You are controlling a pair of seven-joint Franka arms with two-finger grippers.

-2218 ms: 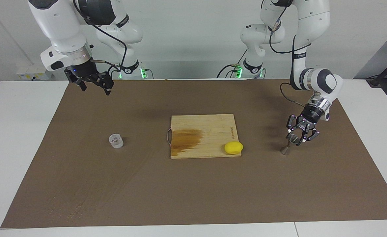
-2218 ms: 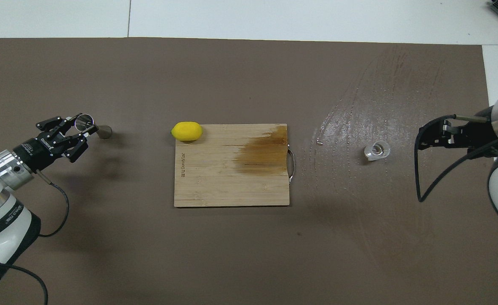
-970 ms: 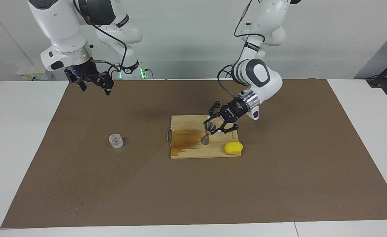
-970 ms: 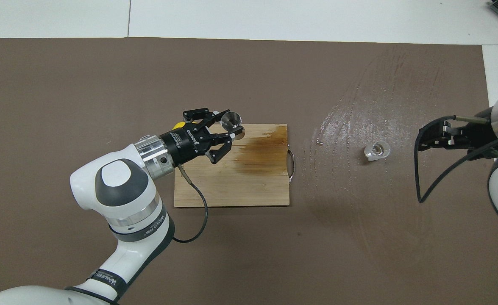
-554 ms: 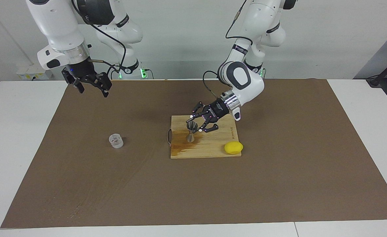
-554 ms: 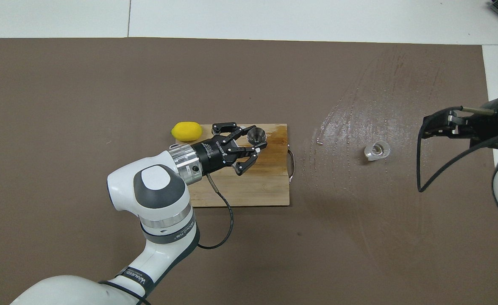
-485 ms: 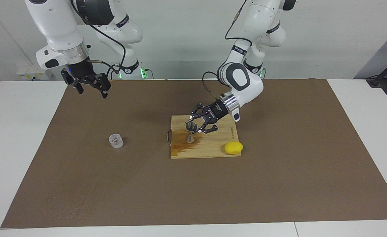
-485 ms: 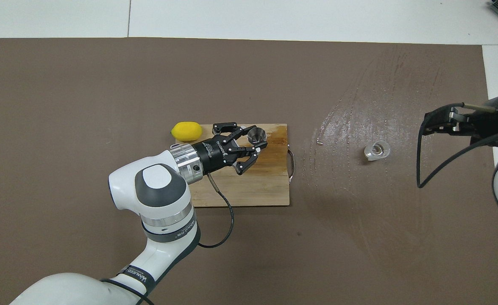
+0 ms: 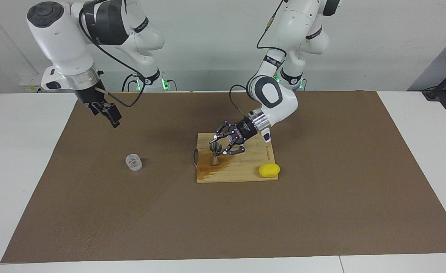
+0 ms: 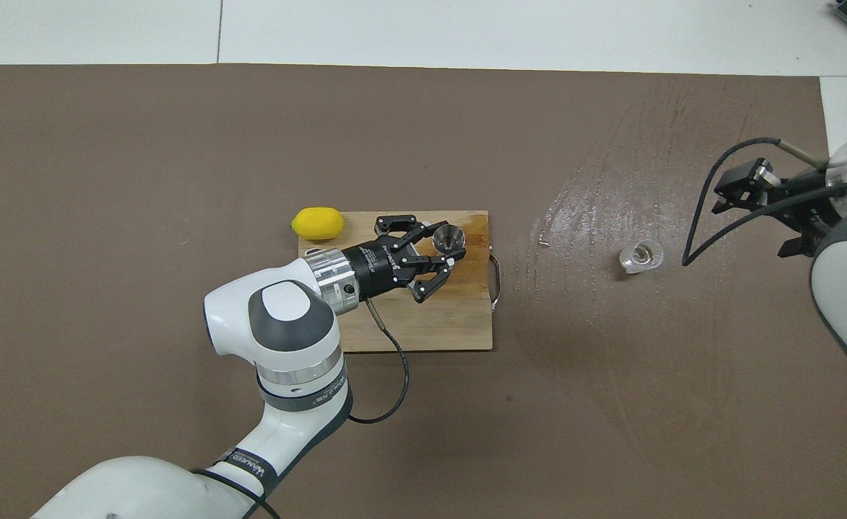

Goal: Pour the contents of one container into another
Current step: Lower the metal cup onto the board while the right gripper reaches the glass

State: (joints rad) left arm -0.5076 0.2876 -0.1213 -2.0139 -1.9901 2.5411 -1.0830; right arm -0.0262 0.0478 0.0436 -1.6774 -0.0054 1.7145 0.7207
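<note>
steel is what the left tool (image 9: 220,145) is clamped on: its fingertips pinch the upper cone of the jigger (image 9: 215,153), which stands upright on the wooden cutting board (image 9: 245,170), its foot on the dark stain near the board's handle end. in the overhead view the left tool (image 10: 440,254) lies across the board with the jigger (image 10: 449,236) open mouth up at its tip. a yellow lemon (image 9: 269,170) sits at the board's corner toward the left arm's end and farther from the robots, well apart from the jigger. the board rests mid-way along the brown mat (image 9: 321,212) that covers the desk (image 9: 18,159)

the right tool (image 9: 110,115) hangs in the air over the mat's edge nearest the robots, toward the right arm's end of the desk; its fingers are apart. the clear plastic cup (image 9: 134,162) stands upright on the mat, well apart from that tool and from the board, toward the right arm's end. seen from overhead the cup (image 10: 640,256) sits beside a wet, streaked patch of mat
</note>
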